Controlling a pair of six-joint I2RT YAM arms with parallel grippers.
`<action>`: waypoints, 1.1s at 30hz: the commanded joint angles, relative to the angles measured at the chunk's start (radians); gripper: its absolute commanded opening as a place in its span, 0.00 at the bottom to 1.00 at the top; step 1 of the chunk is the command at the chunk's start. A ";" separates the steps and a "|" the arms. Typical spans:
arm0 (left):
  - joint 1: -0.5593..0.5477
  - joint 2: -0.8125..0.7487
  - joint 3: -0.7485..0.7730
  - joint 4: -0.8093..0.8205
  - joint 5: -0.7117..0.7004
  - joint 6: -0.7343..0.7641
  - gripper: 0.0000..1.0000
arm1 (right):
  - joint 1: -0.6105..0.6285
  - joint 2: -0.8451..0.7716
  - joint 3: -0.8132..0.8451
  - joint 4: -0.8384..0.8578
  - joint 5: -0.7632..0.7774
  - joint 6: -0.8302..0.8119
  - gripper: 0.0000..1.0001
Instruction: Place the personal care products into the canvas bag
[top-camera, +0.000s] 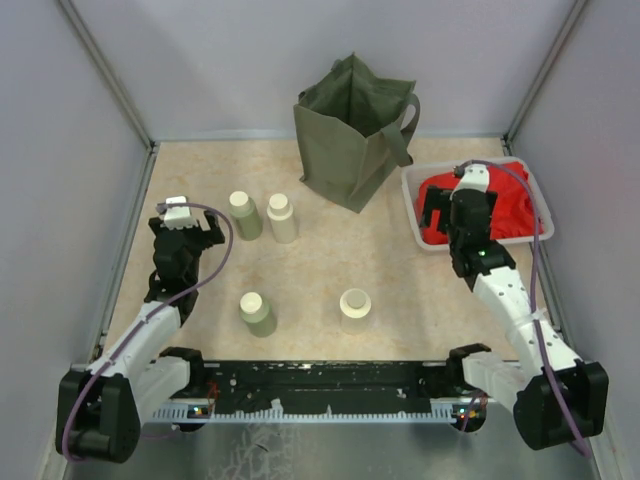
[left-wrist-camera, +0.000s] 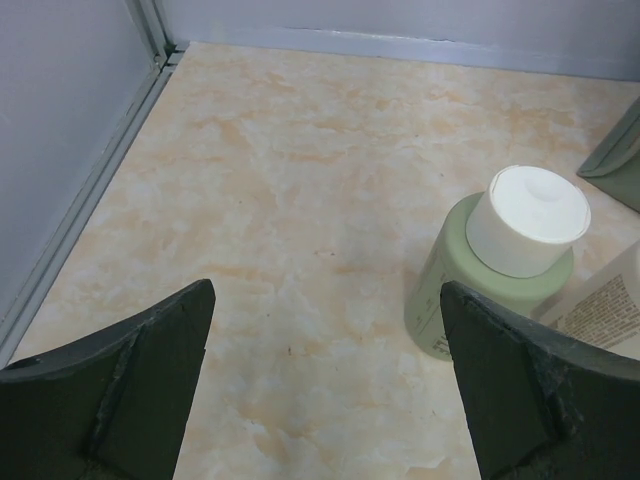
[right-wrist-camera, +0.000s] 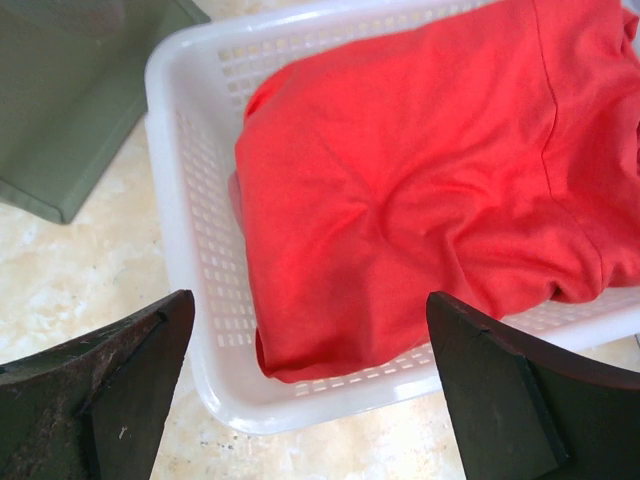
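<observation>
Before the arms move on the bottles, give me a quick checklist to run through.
1. Left end effector open, empty: ok.
2. Right end effector open, empty: ok.
3. Canvas bag upright, mouth open: ok.
4. Back-left bottle centred in the left end effector: not ok, it stands off to its right.
5. Back-right bottle, front-left bottle, front-right bottle upright: ok.
6. Room inside the canvas bag: cannot tell.

The left wrist view's right edge is cutting off a cream cylindrical bottle (left-wrist-camera: 605, 305) (its label print is proving too small to read) and the olive-green canvas bag (left-wrist-camera: 622, 160). From above, the right arm (top-camera: 505, 290) is covering part of the red cloth (top-camera: 510, 200) in the white plastic tray (top-camera: 411, 200).
</observation>
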 joint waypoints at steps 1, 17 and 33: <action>-0.004 -0.017 0.025 0.004 0.045 0.018 1.00 | 0.023 0.001 0.146 -0.068 -0.023 -0.018 0.99; -0.004 0.029 0.114 -0.155 0.078 -0.009 1.00 | 0.198 0.454 0.790 -0.084 -0.302 -0.257 0.99; -0.004 0.045 0.126 -0.151 0.075 -0.009 1.00 | 0.217 0.879 1.111 -0.161 -0.466 -0.361 0.77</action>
